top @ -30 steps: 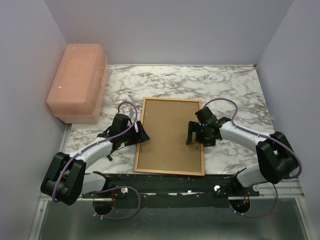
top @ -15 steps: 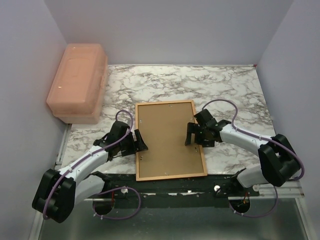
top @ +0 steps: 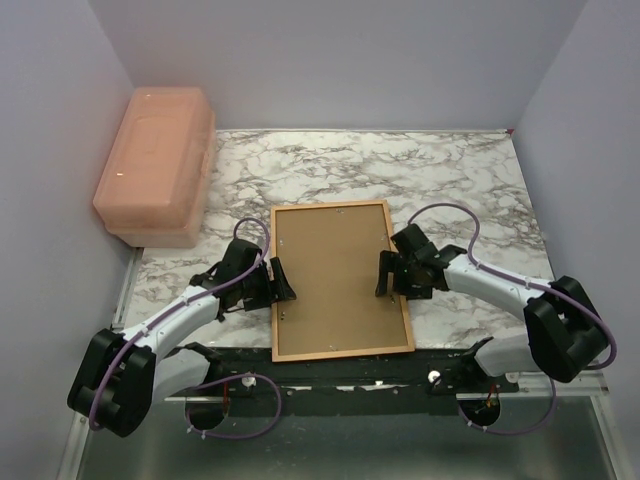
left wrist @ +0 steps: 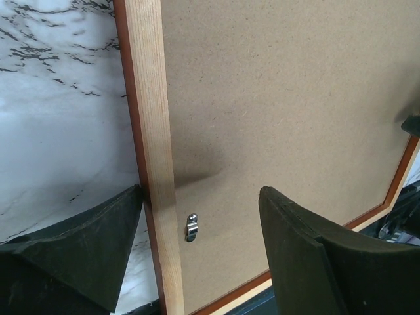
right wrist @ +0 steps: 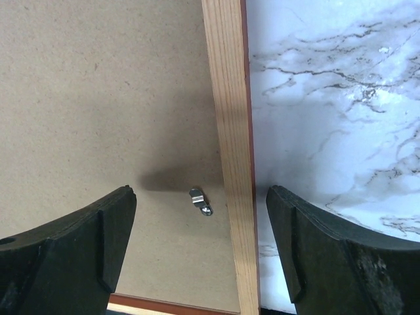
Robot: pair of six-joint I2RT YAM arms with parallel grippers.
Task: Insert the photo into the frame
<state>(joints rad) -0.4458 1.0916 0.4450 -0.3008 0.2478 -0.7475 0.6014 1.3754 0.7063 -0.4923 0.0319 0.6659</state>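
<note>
The frame (top: 274, 290) lies face down on the marble table, its light wood back up and a brown backing board (top: 335, 280) filling it. My left gripper (top: 279, 283) is open and straddles the frame's left rail (left wrist: 149, 131), one finger over marble, the other over the board. My right gripper (top: 384, 274) is open too and straddles the right rail (right wrist: 230, 131) the same way. A small metal clip (left wrist: 191, 227) sits between the left gripper's (left wrist: 200, 197) fingers, and another clip (right wrist: 201, 200) between the right gripper's (right wrist: 200, 193) fingers. The photo is hidden.
A pink plastic box (top: 155, 165) stands at the back left against the wall. The frame's near edge lies close to the table's dark front strip (top: 340, 368). Purple walls close in the left, back and right sides.
The frame has turned slightly and slid toward the near edge. My left arm drew back with it. The right gripper's jaws have narrowed a little.
</note>
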